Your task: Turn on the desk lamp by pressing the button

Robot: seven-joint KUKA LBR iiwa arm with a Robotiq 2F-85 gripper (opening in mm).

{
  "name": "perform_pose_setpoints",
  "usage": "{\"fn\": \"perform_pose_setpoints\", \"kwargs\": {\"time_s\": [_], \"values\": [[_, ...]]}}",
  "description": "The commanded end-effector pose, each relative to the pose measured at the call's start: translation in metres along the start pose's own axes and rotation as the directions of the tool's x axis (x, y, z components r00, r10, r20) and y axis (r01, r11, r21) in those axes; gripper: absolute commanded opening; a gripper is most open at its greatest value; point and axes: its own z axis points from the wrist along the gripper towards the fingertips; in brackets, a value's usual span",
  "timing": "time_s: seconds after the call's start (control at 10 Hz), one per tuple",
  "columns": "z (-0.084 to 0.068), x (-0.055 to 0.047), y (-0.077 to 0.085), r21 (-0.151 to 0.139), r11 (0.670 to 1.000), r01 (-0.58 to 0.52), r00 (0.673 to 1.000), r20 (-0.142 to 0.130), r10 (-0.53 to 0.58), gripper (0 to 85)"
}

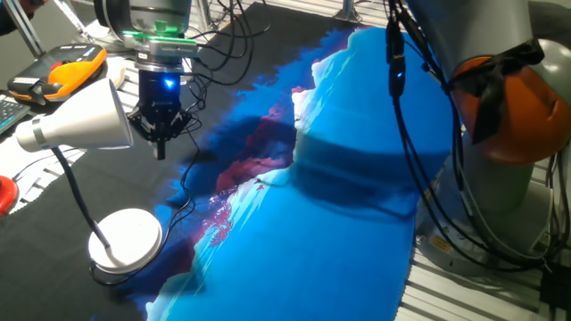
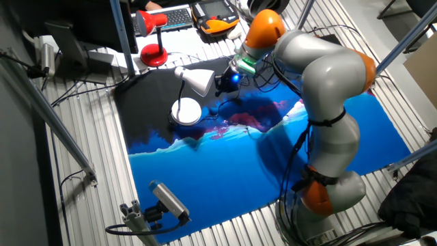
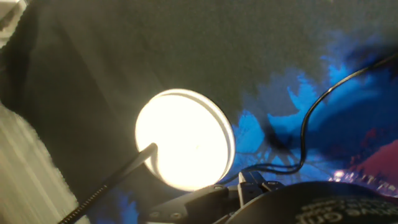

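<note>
Gripper (image 1: 161,147) hangs above the dark-and-blue cloth (image 1: 339,241), just right of the desk lamp (image 1: 85,125) shade, clear of it. The claw is clenched, fingertips together. Lamp stands at the cloth's dark end; its round white base (image 3: 185,139) fills the hand view, dark neck (image 3: 109,183) running off lower left. Black cable (image 3: 308,124) lies beside the base.

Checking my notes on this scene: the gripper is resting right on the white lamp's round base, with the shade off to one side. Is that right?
Not quite. The gripper is up in the air beside the lamp's shade, not resting on the round base; the base lies apart from it on the cloth, as the fixed view from beside the lamp shows. The rest stands.
</note>
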Motion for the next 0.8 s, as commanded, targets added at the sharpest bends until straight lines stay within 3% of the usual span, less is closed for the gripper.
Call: {"fn": "perform_pose_setpoints", "kwargs": {"time_s": [0.0,0.3,0.6,0.7], "values": [[-0.0003,-0.0001,-0.0002,0.002,1.0,-0.003,1.0,-0.016,0.004,0.0],[-0.0003,-0.0001,-0.0002,0.002,1.0,0.001,0.999,-0.036,-0.001,0.0],[-0.0003,-0.0001,-0.0002,-0.027,0.999,-0.017,0.999,-0.032,0.016,0.0],[0.0057,-0.0006,0.0031,-0.054,0.998,-0.034,0.999,-0.025,0.033,0.0]]}}
